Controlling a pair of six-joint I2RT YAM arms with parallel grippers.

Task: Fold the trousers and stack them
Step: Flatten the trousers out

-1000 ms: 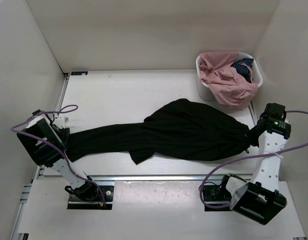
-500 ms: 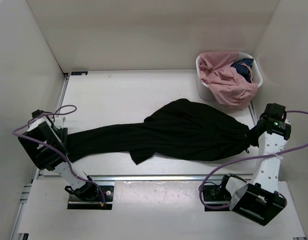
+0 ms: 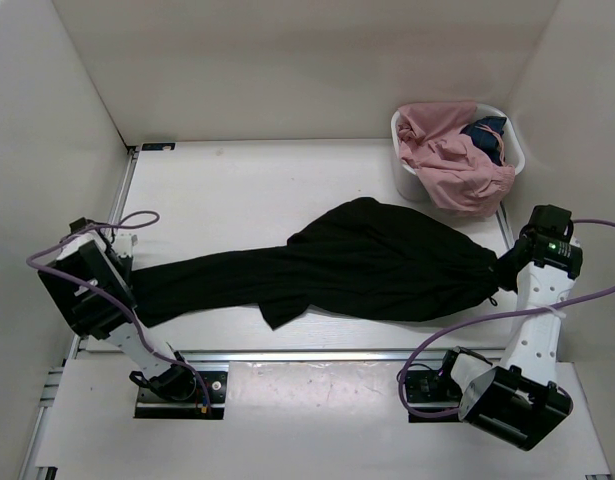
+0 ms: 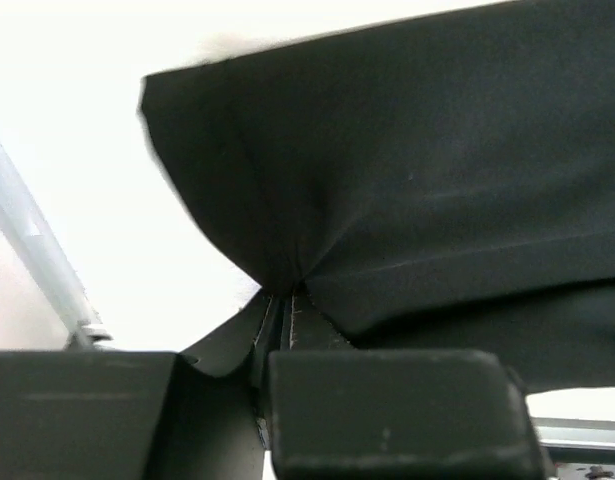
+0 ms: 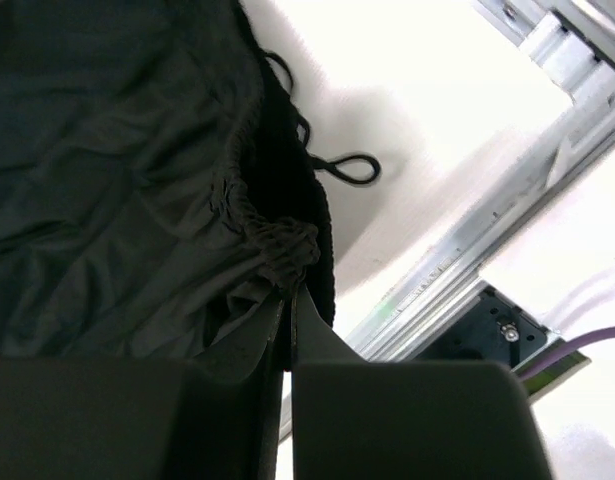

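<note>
The black trousers [image 3: 357,262] lie stretched across the table from left to right, the legs tapering leftward and the wide waist part at the right. My left gripper [image 3: 130,277] is shut on the leg end [image 4: 287,250], the cloth puckering into its jaws. My right gripper [image 3: 504,272] is shut on the gathered waistband [image 5: 277,240], whose drawstring loop [image 5: 347,168] hangs above the table beside it. A loose flap of fabric [image 3: 282,308] hangs toward the near edge.
A white basket [image 3: 405,180] holding pink and dark clothes stands at the back right, close to the trousers' waist. White walls enclose the table on the left, back and right. A metal rail [image 3: 317,355] runs along the near edge.
My left gripper has shut on the leg end of the trousers; it stood open before. The right arm and the trousers have not moved.
</note>
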